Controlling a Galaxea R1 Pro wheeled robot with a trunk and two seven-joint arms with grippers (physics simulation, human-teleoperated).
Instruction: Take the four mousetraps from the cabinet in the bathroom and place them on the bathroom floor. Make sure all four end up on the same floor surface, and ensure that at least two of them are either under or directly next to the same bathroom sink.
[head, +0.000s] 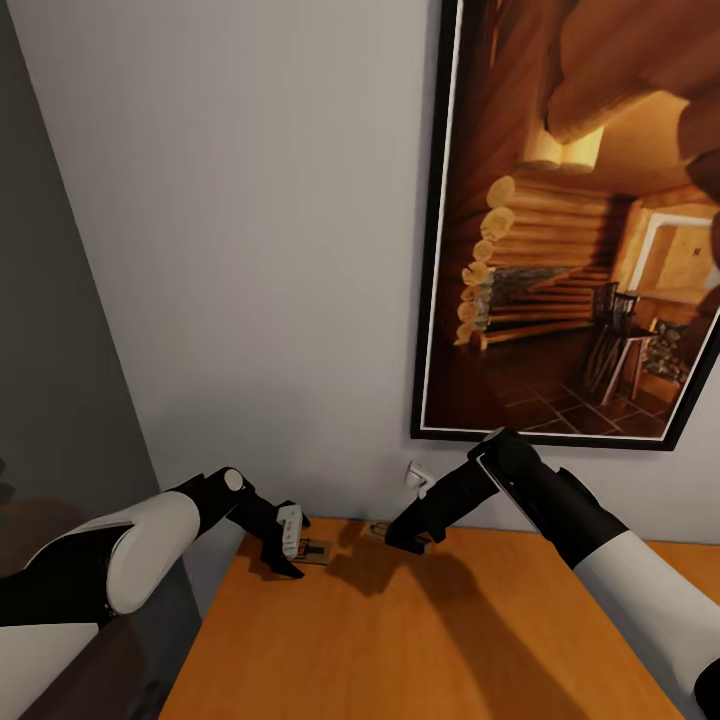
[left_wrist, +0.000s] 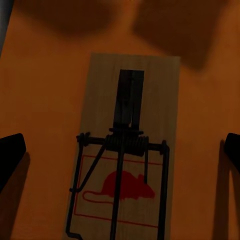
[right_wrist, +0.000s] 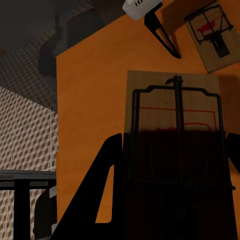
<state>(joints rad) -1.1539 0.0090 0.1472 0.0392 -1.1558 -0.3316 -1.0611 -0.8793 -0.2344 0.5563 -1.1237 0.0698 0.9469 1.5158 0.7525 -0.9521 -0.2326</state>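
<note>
Orange-brown wood takes up the lower half of the head view: that's the flat top of the cabinet (head: 420, 640), pushed against a pale grey wall (head: 250, 250). A big framed picture (head: 580, 230) of a log-cabin interior hangs at the upper right.

Two mousetraps sit near the back edge of the cabinet top, a bit apart. The left mousetrap (head: 312, 550) lies flat at lower centre-left, and the left gripper (head: 285, 545) hovers right over it with its jaws spread wide. In the left wrist view the trap (left_wrist: 127, 150) sits between the two dark fingertips (left_wrist: 10, 155), neither one touching it, red mouse print and wire spring clearly showing.

The right mousetrap (head: 385, 532) is just right of that, with the right gripper (head: 408, 540) down on it. The right wrist view has this trap (right_wrist: 172, 120) sitting between the fingers; whether they actually pinch it, can't tell. The cube-pattern bathroom floor (right_wrist: 25, 130) shows at that frame's left.
</note>
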